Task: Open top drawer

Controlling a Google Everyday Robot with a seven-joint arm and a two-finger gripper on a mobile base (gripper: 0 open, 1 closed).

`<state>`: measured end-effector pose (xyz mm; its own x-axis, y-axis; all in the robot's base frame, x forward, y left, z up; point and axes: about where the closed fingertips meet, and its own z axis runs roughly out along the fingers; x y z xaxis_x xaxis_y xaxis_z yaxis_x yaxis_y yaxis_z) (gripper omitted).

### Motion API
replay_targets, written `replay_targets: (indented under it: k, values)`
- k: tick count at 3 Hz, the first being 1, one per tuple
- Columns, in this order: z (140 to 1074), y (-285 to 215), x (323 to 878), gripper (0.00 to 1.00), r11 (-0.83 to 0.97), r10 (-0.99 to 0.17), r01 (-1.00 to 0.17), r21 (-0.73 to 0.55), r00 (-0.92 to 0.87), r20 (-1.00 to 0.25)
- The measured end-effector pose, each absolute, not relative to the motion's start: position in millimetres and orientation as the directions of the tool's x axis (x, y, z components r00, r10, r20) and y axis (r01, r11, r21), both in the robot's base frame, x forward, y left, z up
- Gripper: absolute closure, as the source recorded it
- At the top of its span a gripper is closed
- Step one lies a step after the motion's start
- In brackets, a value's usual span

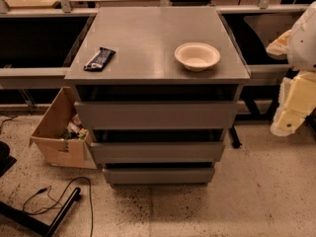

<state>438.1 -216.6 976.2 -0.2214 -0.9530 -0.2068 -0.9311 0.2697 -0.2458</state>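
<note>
The top drawer [156,114] is the widest of three plain grey handleless fronts on a grey cabinet [148,23]. It stands just below the cabinet top, with a dark gap above it. Two narrower fronts sit below it, the middle [157,152] and the bottom [158,175]. My gripper [291,113], cream-coloured, hangs at the right edge of the view. It is to the right of the cabinet and well above the height of the top drawer, apart from it.
On the cabinet top lie a dark snack bar [99,59] at the left and a white bowl [197,56] at the right. An open cardboard box [58,132] with trash stands on the floor left of the cabinet. A cable and a black leg [59,209] lie at bottom left.
</note>
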Motion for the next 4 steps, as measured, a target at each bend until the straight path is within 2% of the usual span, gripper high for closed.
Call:
replay_targets:
  k: [1,2,4]
  values:
    - [976.3,-216.6,438.1,0.0,0.27,-0.953,-0.931,-0.246,-0.221,-0.207]
    - [946.9,-204.2,463.7,0.0,0.243,-0.965,-0.935,-0.259,-0.204,-0.166]
    - [828.6,-159.8,532.9,0.0,0.123,-0.989,-0.957,-0.263,-0.139,0.042]
